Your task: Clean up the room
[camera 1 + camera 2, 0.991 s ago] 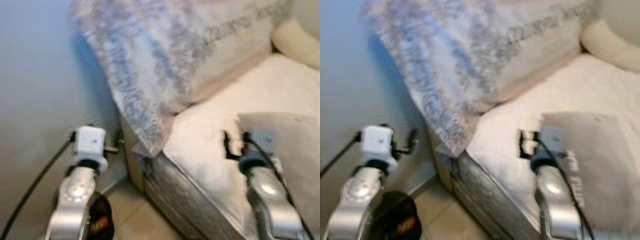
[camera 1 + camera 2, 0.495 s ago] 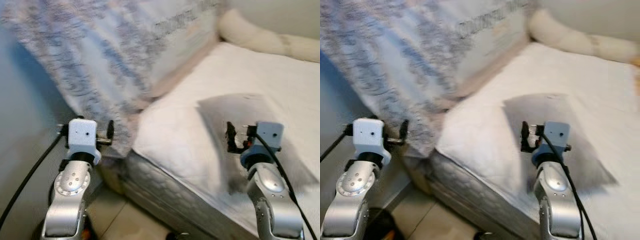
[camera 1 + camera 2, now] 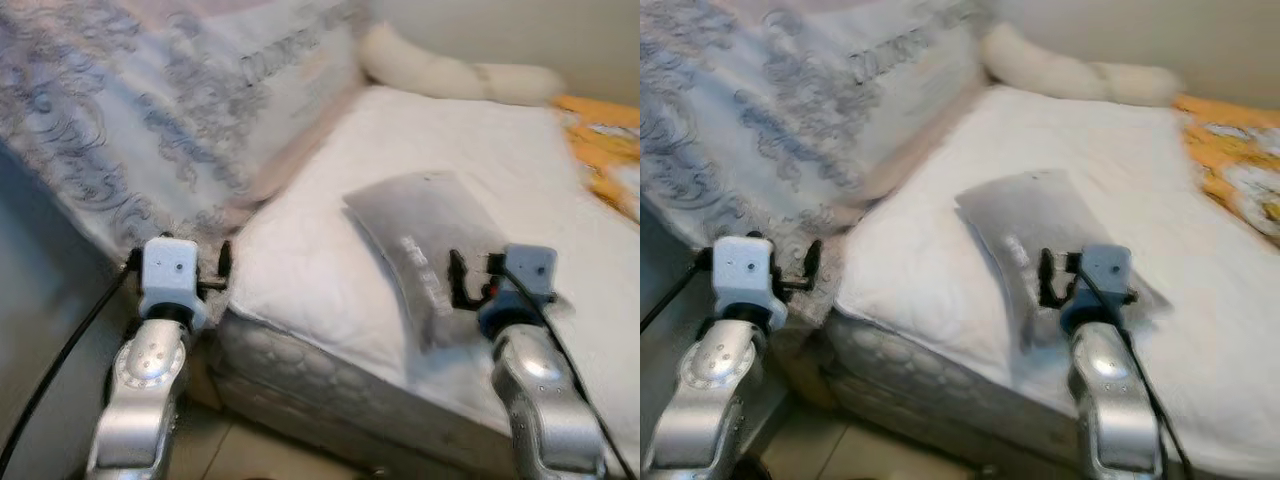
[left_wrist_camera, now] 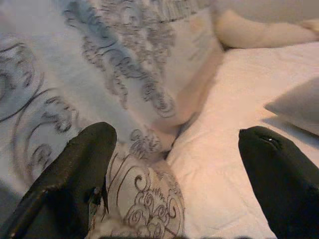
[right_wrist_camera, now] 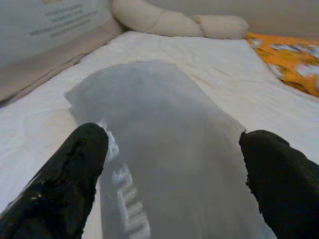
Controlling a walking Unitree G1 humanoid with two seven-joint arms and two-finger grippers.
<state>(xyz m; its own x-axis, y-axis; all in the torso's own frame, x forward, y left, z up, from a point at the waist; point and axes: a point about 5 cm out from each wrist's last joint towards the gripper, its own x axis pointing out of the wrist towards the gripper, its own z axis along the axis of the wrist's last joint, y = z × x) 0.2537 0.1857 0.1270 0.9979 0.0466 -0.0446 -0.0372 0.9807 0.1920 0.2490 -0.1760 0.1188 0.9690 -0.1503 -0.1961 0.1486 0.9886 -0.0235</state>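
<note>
The grey pillow (image 5: 164, 149) lies flat on the white mattress (image 3: 330, 250), directly ahead of the right gripper (image 5: 172, 169), whose fingers (image 5: 75, 169) are spread wide and released, holding nothing. The pillow sits between and just beyond the fingertips, not yet touched as far as can be judged.

Risk: the pillow is soft and slack; a shallow pinch is likely to catch only the cover and let the filling sag or slip out. Its near end lies close to the mattress edge, so a push could slide it towards the floor.

The left gripper (image 4: 174, 169) is likewise open and empty, with the patterned duvet (image 4: 99, 74) just ahead of its fingers.

Compared with a second ago, the camera has swung rightwards: more mattress, a cream bolster (image 3: 450, 75) and an orange cover (image 3: 600, 140) are now in view, and the wall is still visible.
</note>
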